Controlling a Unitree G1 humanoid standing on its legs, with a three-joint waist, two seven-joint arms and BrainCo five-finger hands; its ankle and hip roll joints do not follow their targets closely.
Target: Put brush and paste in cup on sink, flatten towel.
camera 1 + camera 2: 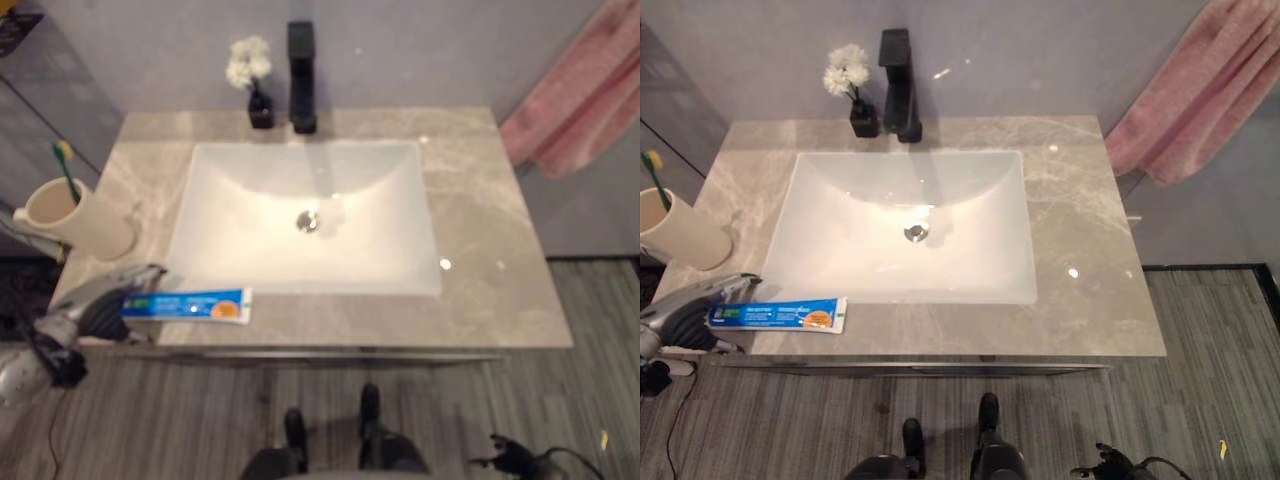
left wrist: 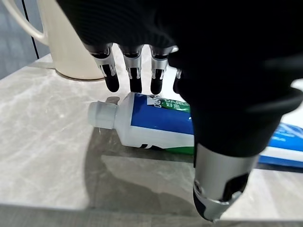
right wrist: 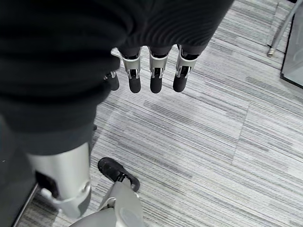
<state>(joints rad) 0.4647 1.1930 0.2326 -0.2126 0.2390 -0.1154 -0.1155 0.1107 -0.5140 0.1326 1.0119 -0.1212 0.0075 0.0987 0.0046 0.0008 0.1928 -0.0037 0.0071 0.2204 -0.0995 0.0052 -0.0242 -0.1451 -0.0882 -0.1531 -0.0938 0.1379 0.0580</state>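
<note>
The robot's left hand (image 2: 156, 71), fingers spread, hovers over the capped end of a blue-and-white toothpaste tube (image 1: 190, 305) lying on the grey marble counter's (image 1: 480, 250) near left edge. A green-handled toothbrush (image 1: 65, 170) stands in the cream ceramic cup (image 1: 75, 220) just beyond. A pink towel (image 1: 1190, 90) hangs bunched at far right. The right hand (image 3: 151, 75) hangs relaxed over grey floor (image 3: 227, 142).

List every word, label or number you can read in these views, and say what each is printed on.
Toothpaste tube: pale lettering on its blue and green label, partly covered by the left robot hand; too blurred and cut off to read.
Cup: no text visible.
Faucet: no text visible.
Towel: no text visible.
</note>
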